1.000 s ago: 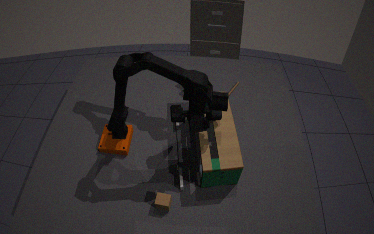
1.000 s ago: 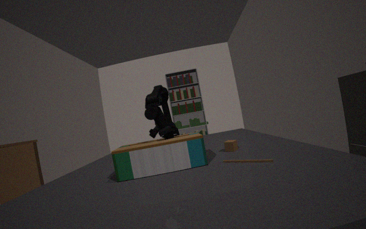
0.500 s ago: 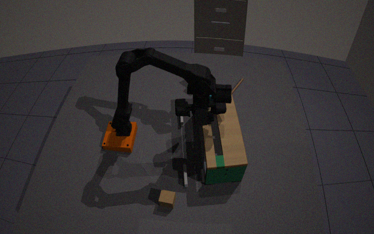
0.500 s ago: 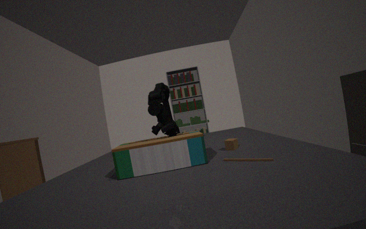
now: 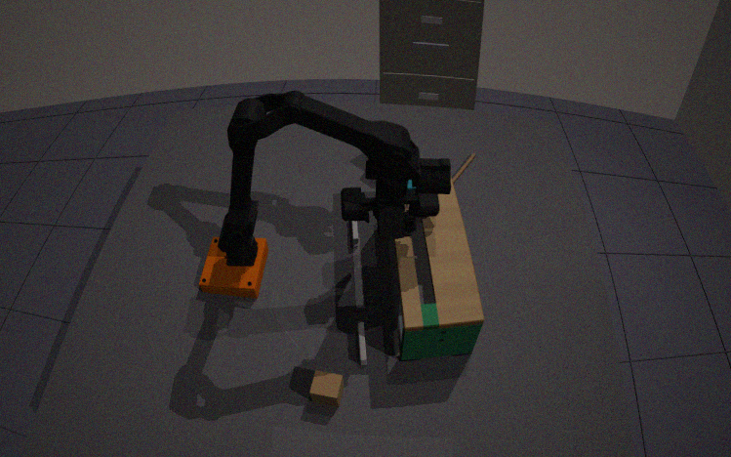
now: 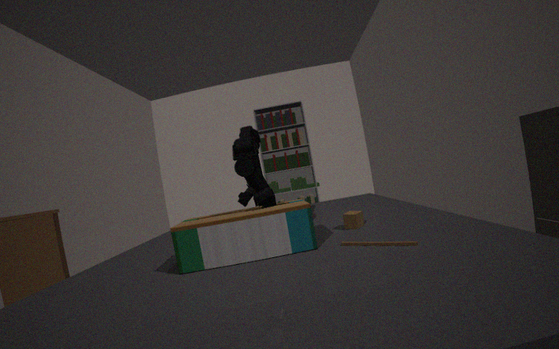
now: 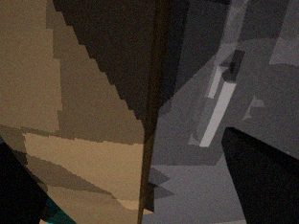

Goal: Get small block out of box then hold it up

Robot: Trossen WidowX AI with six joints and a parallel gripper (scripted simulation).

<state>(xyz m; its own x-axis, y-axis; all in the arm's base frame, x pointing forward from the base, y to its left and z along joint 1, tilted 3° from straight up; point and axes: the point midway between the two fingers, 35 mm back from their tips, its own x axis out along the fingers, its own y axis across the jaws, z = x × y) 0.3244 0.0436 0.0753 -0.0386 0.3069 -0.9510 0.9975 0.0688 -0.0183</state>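
The box (image 5: 459,261) (image 6: 244,242) stands upright with a wooden top, seen also in the wrist view (image 7: 96,155). Its near end is green and its far end cyan. A dark slot (image 5: 426,272) runs along the top. The shelf and any block inside are hidden in these views. My gripper (image 5: 390,213) (image 7: 148,133) is open and empty over the box's front top edge, with one finger on the box side and the other out in front. A wooden cube (image 5: 327,388) lies on the table off the green end; whether it is the task's block is unclear.
A wooden cube (image 6: 352,220) and a thin wooden stick (image 6: 378,244) lie beyond the cyan end; the stick also shows in the top view (image 5: 464,167). A pale strip (image 5: 359,289) (image 7: 218,115) runs along the table before the box. The orange arm base (image 5: 231,279) stands left.
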